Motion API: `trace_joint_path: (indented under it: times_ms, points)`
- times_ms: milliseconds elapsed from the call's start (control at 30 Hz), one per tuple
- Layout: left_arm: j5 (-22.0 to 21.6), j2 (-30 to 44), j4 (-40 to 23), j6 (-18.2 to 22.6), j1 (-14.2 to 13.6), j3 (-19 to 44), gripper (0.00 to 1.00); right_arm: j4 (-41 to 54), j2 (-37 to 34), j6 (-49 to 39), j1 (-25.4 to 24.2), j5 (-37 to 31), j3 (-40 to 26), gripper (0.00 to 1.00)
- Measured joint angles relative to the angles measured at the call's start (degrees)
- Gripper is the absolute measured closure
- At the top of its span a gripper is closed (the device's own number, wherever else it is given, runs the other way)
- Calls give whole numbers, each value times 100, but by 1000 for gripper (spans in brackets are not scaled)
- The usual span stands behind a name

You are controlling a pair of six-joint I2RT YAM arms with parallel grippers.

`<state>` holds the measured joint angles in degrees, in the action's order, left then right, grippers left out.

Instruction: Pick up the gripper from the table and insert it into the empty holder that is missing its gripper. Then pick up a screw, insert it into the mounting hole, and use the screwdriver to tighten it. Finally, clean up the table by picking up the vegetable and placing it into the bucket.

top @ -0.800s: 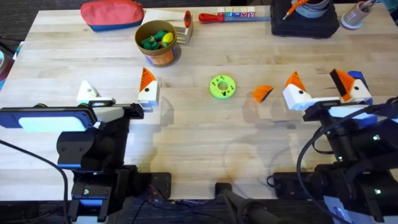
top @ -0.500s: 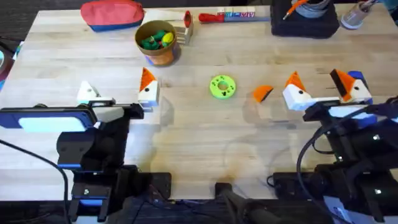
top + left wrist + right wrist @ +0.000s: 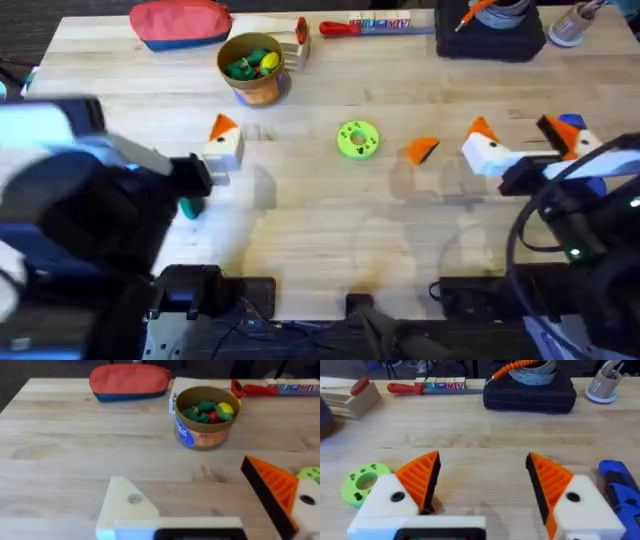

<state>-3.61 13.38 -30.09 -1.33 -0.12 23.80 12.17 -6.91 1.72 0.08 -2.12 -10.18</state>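
While both tools (image 3: 482, 485) (image 3: 200, 500) gape empty, their tips point away from the bases.

A workshop; wooden table (image 3: 320, 230), red-handled tool (image 3: 342, 28), black case (image 3: 530, 394).

Evenly, softly lit from above; faint shadows on the table (image 3: 300, 190). Heavy motion blur across the left arm (image 3: 70, 190) overhead. Wrist views slightly soft, foreground out of focus.
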Motion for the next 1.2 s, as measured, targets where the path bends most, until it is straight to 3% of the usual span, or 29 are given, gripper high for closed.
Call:
trace_joint_path:
  times_ms: [167, 267, 433, 667, 700, 867, 900, 967, 1000, 1100, 1133, 1200]
  points:
    - [-557, 1639, -1780, -371, 0, 1679, 15, 831, -866, 2, 0, 1, -1173, 10]
    - [-724, 2611, -2334, -637, 0, 2221, 15, 1300, -1459, 0, 0, 1, -1777, 10]
    - [-582, 3765, -2449, -1160, 0, 2335, 15, 1341, -2161, 0, 0, 1, -2334, 10]
    - [-54, 4545, -2643, -2126, 0, 2335, 40, 1215, -2271, 0, 0, -3, -2395, 10]
    - [-52, 4592, -2618, -2189, 0, 2335, 137, 1217, -2271, 0, 0, -7, -2395, 12]
    - [-281, 4546, -2611, -2191, -19, 2335, 931, 1215, -2271, -24, 0, -20, -2395, 10]
    - [-352, 4480, -2574, -2146, -50, 2335, 982, 1216, -2271, -26, 0, -20, -2395, 10]
    - [-379, 4295, -2374, -2048, -184, 2335, 993, 1225, -2272, -26, 0, -20, -2395, 10]
    - [-398, 3827, -1824, -1715, -745, 2335, 643, 1295, -2271, -26, 0, -20, -2395, 9]
    - [-400, 3397, -1228, -1269, -1501, 2335, 166, 1416, -2271, -26, 0, -20, -2395, 11]
    - [-396, 3303, -1049, -1130, -1763, 2335, 53, 1452, -2272, -26, 0, -20, -2395, 8]
    - [-394, 3204, -709, -792, -2290, 2335, 17, 1543, -2271, -26, 0, -20, -2395, 9]
